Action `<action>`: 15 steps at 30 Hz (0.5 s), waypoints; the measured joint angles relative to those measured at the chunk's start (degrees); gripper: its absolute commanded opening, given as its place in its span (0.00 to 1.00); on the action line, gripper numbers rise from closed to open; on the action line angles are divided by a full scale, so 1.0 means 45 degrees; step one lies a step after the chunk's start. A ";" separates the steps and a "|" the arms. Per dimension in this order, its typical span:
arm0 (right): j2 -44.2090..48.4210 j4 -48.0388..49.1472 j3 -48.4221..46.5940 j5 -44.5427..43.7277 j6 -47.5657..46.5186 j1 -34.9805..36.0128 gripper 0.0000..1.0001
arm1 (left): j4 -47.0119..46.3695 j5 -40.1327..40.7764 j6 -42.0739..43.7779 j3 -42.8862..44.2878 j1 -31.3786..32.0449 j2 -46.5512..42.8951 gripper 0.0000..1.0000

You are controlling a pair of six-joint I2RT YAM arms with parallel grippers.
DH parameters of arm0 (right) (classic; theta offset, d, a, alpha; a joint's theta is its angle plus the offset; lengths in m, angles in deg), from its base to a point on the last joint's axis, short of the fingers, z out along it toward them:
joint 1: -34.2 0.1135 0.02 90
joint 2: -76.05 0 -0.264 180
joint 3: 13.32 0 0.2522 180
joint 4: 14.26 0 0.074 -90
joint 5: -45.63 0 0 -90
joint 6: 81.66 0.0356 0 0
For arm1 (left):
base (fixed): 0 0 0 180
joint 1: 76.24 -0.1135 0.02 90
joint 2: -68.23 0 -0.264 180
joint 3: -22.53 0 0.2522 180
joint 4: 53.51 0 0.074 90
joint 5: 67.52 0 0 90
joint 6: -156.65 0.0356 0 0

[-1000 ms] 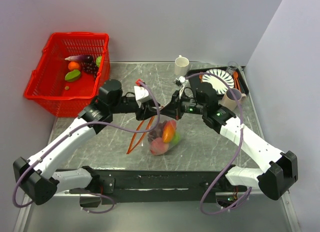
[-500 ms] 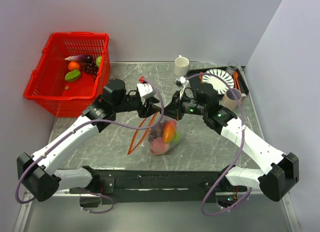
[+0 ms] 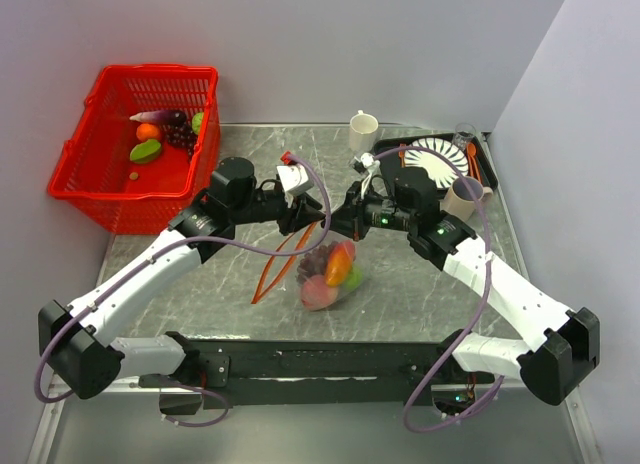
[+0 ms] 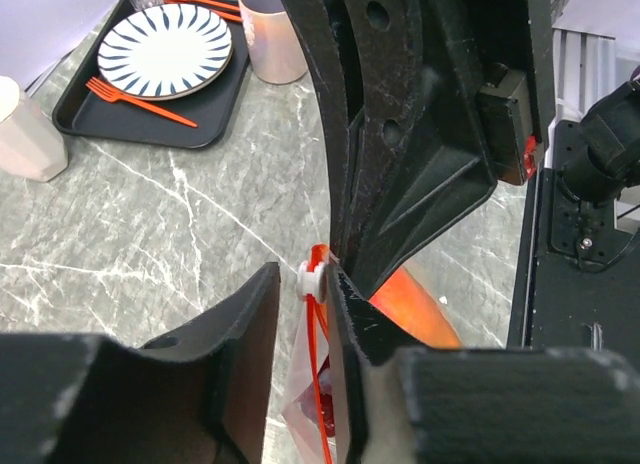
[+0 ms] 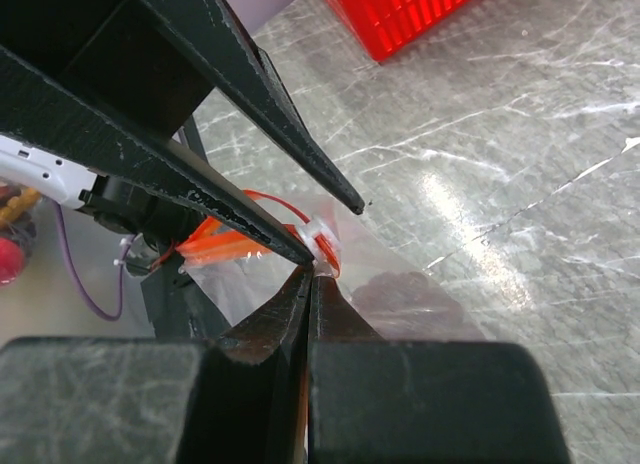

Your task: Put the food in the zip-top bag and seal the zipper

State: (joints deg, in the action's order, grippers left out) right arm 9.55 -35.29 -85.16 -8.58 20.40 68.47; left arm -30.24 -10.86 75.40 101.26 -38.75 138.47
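1 clear floppy zip-top bag [image 3: 322,284] | right gripper [image 5: 308,270] pinches thin zipper [image 5: 225,246] | left gripper [image 4: 303,274] parted

One zip-top bag [image 3: 328,282] has about four food pieces [image 3: 340,266] showing through it, and two arms, left arm [image 3: 140,274] and right arm [image 3: 500,284], reach in over it. Well to the bag's far left stands one red basket [image 3: 110,209] with at least five pieces of food. Beyond the bag to the right are one black tray [image 4: 215,102], one striped plate [image 3: 437,154], two cups, a white cup [image 3: 363,131] and a beige cup [image 3: 462,197], one clear glass [image 3: 463,136], one orange fork [image 4: 140,102], and at least one more orange cutlery piece [image 3: 473,162].
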 measured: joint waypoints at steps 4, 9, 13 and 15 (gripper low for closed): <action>0.0039 0.0015 0.0000 -0.0010 -0.0015 0.0000 0.00 | 0.0010 -0.0136 -0.0049 0.0000 0.0024 0.0000 0.01; 0.0092 0.0000 0.0029 -0.0073 -0.0131 0.0000 0.00 | 0.0024 -0.0432 0.0029 0.0005 0.0034 0.0024 0.01; 0.0160 -0.0024 0.0083 -0.0092 -0.0233 0.0000 0.29 | 0.0063 -0.0544 0.0029 0.0019 0.0034 0.0029 0.01; 0.0262 -0.0019 0.0102 -0.0097 -0.0398 0.0000 0.38 | 0.0253 -0.0544 0.0044 0.0107 0.0034 0.0029 0.01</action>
State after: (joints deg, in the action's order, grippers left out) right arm 10.73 -35.38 -84.70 -9.02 18.60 68.47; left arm -29.10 -13.31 75.60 101.75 -38.59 138.60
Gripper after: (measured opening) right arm 0.264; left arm 0.039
